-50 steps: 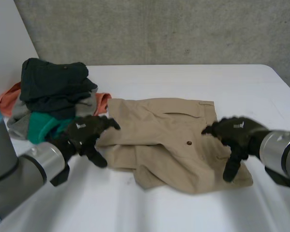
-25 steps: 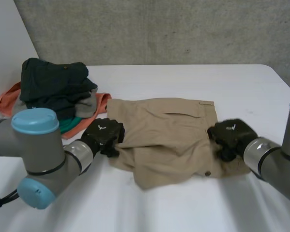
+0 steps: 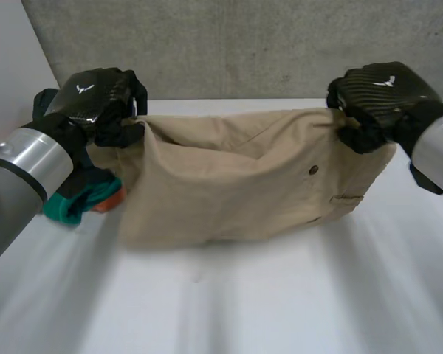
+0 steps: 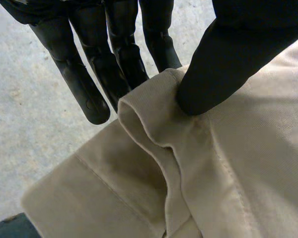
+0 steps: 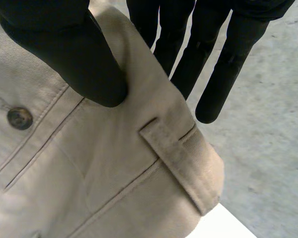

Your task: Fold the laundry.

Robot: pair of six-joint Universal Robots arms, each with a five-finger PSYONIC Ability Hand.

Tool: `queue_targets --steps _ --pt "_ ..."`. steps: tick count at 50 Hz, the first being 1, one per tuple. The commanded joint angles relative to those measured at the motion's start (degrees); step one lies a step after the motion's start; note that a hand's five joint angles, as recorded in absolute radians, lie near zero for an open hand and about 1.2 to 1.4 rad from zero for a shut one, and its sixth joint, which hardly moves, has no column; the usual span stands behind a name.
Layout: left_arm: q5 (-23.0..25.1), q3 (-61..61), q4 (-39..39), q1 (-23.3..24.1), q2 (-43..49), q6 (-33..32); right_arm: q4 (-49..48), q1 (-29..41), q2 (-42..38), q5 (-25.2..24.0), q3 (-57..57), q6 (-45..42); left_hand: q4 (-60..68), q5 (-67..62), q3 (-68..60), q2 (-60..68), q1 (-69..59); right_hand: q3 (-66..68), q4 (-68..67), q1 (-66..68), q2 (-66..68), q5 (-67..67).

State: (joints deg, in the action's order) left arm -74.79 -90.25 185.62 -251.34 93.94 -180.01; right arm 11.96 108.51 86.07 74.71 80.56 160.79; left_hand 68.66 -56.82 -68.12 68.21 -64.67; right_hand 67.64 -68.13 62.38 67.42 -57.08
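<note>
Both arms have gone up since half a sec ago: the tan shorts [image 3: 236, 184], flat on the table [image 3: 280, 302] then, now hang in the air as a wide, sagging sheet btw my two hands. Their lower edge is near or on the table, can't tell which. The clothes pile [image 3: 74, 203] sits just behind them at the left. My left robot hand [image 3: 96, 96] pinches one top corner, w/ a rolled fold of edge clamped btw thumb and straight fingers. My right robot hand [image 3: 380, 96] pinches the other top corner at the waistband, thumb pressed on cloth near a belt loop [image 5: 181, 158] and a button [image 5: 20, 118]. Judging by the droop in the middle, the fabric is soft, light twill, not slippery and not fragile, but it will prob. swing and crease easily. Thick seams, i.e. the waistband and corners, look like the safest places to hold.
</note>
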Motion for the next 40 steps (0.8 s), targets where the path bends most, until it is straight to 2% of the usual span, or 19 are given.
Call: queue_targets --steps 1,3,4,5,7,9,14,19,23,24,28,32,36,40 --pt "0.0 5.7 -0.9 -0.1 14.8 -3.1 -0.4 4.5 -18.3 3.6 -10.4 -1.1 11.3 -13.2 -11.9 11.8 -15.3 12.4 -11.9 17.6 12.6 -12.9" --pt "-0.4 7.5 -1.1 -0.1 18.6 -4.6 -0.5 5.0 -22.4 5.8 -12.5 -2.1 11.3 -13.2 -11.9 11.8 -15.3 12.4 -11.9 17.6 12.6 -12.9" --pt "-0.5 8.4 -1.3 -0.2 20.4 -5.3 -0.8 5.2 -24.4 6.8 -13.6 -2.8 7.4 -9.2 -7.9 7.8 -11.3 12.4 -11.9 17.6 12.6 -12.9" --pt "-1.2 10.6 -1.4 -0.4 23.7 -7.1 -1.8 5.7 -27.9 8.8 -15.6 -3.7 -9.0 7.2 8.5 -8.6 5.0 8.0 -7.5 13.3 8.2 -8.6" --pt "-2.1 12.9 -1.4 -0.6 26.3 -8.9 -3.3 6.4 -30.9 10.8 -17.1 -4.6 -30.1 28.2 29.5 -29.6 26.1 -18.1 18.6 -12.8 -17.9 17.6" --pt "-3.9 16.0 -1.9 -1.6 28.5 -11.0 -6.5 7.0 -34.0 13.6 -18.8 -5.7 -58.7 56.8 58.1 -58.2 54.7 -57.6 58.1 -52.4 -57.4 57.1" --pt "-7.2 15.9 -3.7 -1.7 25.1 -10.5 -11.5 7.1 -31.0 19.2 -17.6 -5.4 -58.7 56.8 58.1 -58.2 54.7 -57.6 58.1 -52.4 -57.4 57.1" --pt "-6.8 7.8 -3.3 -1.4 14.7 -9.5 -11.4 6.3 -20.7 18.7 -11.7 -3.8 -58.7 56.8 58.1 -58.2 54.7 -57.6 58.1 -52.4 -57.4 57.1" --pt "-4.8 -2.3 -1.9 -0.6 5.3 -9.7 -9.4 4.7 -11.2 14.2 -4.6 -2.9 -58.7 56.8 58.1 -58.2 54.7 -57.6 58.1 -52.4 -57.4 57.1" --pt "-3.6 -6.5 -1.3 -0.4 2.2 -10.0 -7.5 3.8 -8.1 11.7 -1.8 -2.6 -58.7 56.8 58.1 -58.2 54.7 -57.6 58.1 -52.4 -57.4 57.1" --pt "0.0 -16.2 -0.4 -0.3 -3.3 -11.6 -1.0 1.8 -2.4 5.4 4.9 -2.2 -44.9 43.0 44.3 -44.4 40.9 -57.3 57.8 -52.0 -57.1 56.7" --pt "2.8 -23.5 -1.0 -0.9 -5.5 -14.6 5.7 -0.3 -1.0 2.2 10.1 -2.2 -39.3 37.5 38.8 -38.9 35.3 -53.8 54.3 -48.5 -53.5 53.2" --pt "3.8 -27.9 -2.7 -1.7 -5.3 -17.0 9.5 -2.5 -1.7 1.2 15.3 -2.3 -36.9 35.1 36.4 -36.5 32.9 -47.7 48.2 -42.4 -47.5 47.2" --pt "3.9 -29.6 -2.6 -3.0 -3.0 -19.1 6.7 -3.7 -4.5 -0.2 19.4 -2.8 -37.3 35.4 36.7 -36.8 33.3 -46.9 47.4 -41.6 -46.6 46.3"
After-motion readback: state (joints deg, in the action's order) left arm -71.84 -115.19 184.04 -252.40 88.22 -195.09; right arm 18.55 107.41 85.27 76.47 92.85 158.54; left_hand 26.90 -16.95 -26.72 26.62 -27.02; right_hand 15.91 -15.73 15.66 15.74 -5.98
